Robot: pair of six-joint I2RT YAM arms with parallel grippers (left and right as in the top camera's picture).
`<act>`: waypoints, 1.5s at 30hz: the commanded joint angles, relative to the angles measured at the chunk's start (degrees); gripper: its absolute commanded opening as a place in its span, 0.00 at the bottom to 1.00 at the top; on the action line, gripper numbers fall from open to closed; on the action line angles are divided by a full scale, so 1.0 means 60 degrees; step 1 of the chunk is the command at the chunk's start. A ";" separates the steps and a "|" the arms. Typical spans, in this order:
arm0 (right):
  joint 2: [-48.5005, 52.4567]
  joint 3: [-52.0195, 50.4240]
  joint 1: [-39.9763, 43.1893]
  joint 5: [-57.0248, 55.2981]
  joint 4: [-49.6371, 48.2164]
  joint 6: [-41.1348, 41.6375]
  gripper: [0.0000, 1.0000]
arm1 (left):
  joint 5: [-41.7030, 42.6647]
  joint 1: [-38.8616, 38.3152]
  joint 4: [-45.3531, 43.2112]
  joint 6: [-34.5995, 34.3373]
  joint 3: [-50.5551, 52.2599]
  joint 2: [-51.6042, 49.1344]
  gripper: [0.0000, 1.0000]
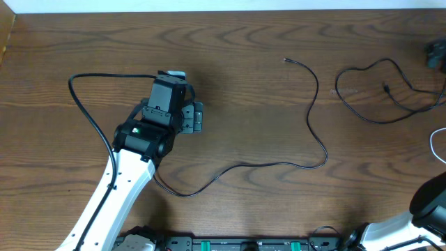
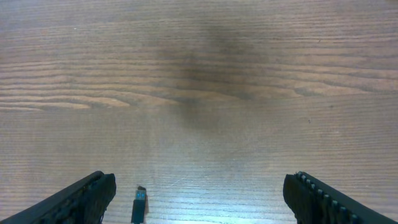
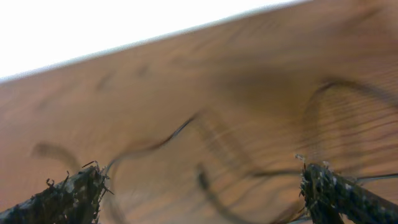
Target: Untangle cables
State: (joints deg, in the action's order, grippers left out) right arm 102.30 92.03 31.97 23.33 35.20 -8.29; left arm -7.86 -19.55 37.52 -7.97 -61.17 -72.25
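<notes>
One long thin black cable snakes from a small plug at mid-table down and left, then passes under my left arm. Its blue-tipped plug lies flat on the wood between the fingers of my left gripper, close to the left finger and untouched. That gripper is open. A second black cable loops at the far right, and a white cable curves at the right edge. My right gripper is open and holds nothing, above blurred black cables.
The table is brown wood with its far edge against a white wall. Part of my right gripper shows at the top right corner. My right arm fills the bottom right corner. Fixtures line the front edge.
</notes>
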 commanded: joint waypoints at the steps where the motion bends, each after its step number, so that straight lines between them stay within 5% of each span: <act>1: 0.0229 -0.0018 -0.0692 0.0208 0.0761 -0.0849 0.99 | -0.0095 0.0040 0.0033 -0.0153 -0.0157 0.0000 0.91; 11: 0.0317 -0.0277 -0.2554 -0.0688 0.2124 -0.0845 0.99 | -0.0095 0.0040 0.0033 -0.0153 -0.0157 0.0000 0.91; 26: 0.0321 -0.3228 -0.3523 -0.1410 -0.0321 -0.0841 0.99 | -0.0095 0.0040 0.0033 -0.0153 -0.0157 0.0000 0.91; 45: 0.0321 -0.5625 -0.3439 -0.3319 -0.2630 -0.0841 0.63 | -0.0095 0.0040 0.0033 -0.0153 -0.0157 0.0000 0.91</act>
State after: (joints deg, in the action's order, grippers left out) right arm 103.79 58.74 11.07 6.00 19.66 -13.15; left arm -7.86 -19.55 37.52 -7.97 -61.17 -72.25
